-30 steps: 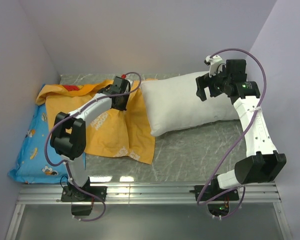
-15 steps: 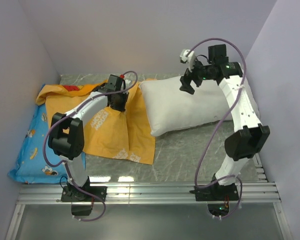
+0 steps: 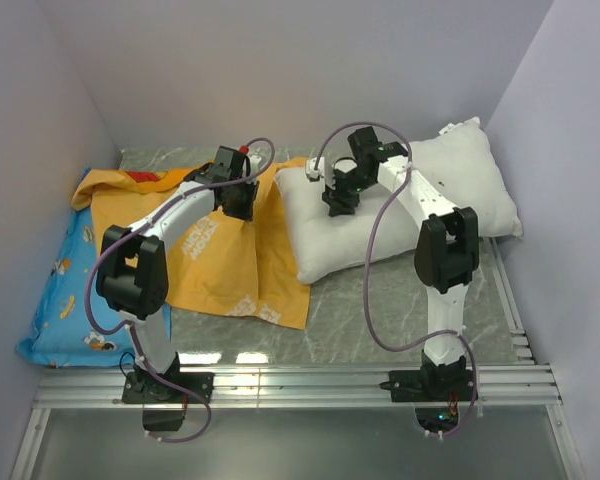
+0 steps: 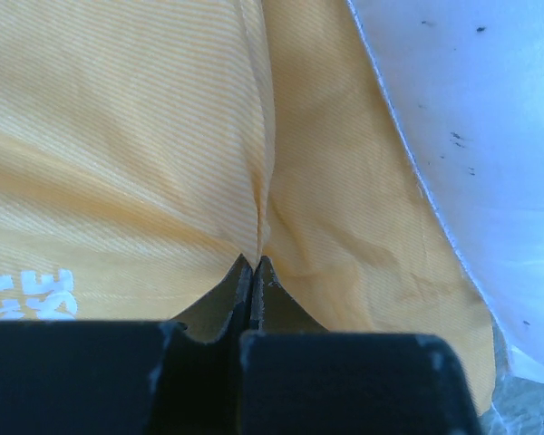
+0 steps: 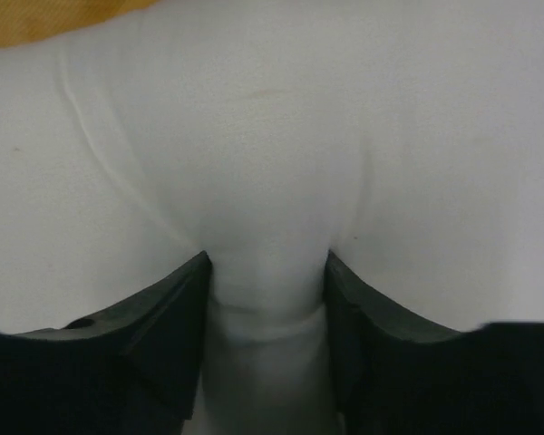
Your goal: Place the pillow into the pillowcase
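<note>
In what is judged the grasping step, the pillowcase (image 3: pixel 225 265), spread at the left, is pinched in the fully closed left gripper (image 4: pixel 254 267), and the pillow (image 3: pixel 450 175), touching its right edge, is bunched in the half-closed right gripper (image 5: pixel 266 281), so next the case's mouth must be lifted and the pillow drawn leftward in.

My left arm (image 3: pixel 170 215) and right arm (image 3: pixel 425 205): white links, black joint housings. Purple cable (image 3: pixel 372 262) loops along each. Right gripper (image 5: pixel 267 263) fingers (image 5: pixel 163 335) matte black. Red cap (image 3: pixel 243 151), twelve o'clock of left wrist.

- Soft, even overhead light fills the top view; white glare patches sit on the table (image 3: pixel 242 357) near its front edge.
- The right wrist view is dim and blurred, and the pillow (image 5: pixel 272 136) looks grey.
</note>
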Motion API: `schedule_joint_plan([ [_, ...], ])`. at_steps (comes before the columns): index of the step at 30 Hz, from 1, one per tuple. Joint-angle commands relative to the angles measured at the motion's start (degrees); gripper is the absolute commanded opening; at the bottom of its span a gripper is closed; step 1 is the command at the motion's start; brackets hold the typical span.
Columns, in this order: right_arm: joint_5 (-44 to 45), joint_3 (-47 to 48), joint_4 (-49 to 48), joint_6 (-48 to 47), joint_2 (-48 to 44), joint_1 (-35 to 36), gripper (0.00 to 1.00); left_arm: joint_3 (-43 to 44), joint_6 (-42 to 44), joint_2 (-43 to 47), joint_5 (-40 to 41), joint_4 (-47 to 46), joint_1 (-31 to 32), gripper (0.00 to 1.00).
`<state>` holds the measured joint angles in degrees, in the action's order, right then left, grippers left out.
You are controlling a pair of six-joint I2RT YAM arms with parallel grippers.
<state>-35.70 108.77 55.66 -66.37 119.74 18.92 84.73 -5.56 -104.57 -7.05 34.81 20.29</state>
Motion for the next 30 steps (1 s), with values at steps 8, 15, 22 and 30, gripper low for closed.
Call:
schedule_joint_plan([
  [8,-1.03,-6.45,13.51,-2.18,-10.56,0.77,0.00,1.23,-3.22,4.02,-8.94,-4.66,-2.63,0.00],
  [15,0.81,-13.67,15.18,-3.16,-16.57,6.39,0.00,0.96,-5.07,10.09,-15.27,-9.31,-3.77,0.00],
  [22,-2.43,-1.75,13.86,4.21,-9.37,7.54,0.00,-0.17,-2.88,12.02,-19.84,-7.12,-3.51,0.00],
  [30,-6.22,24.79,14.57,13.01,3.64,8.33,0.00,-4.22,0.29,14.22,-21.43,-5.72,-2.81,0.00],
])
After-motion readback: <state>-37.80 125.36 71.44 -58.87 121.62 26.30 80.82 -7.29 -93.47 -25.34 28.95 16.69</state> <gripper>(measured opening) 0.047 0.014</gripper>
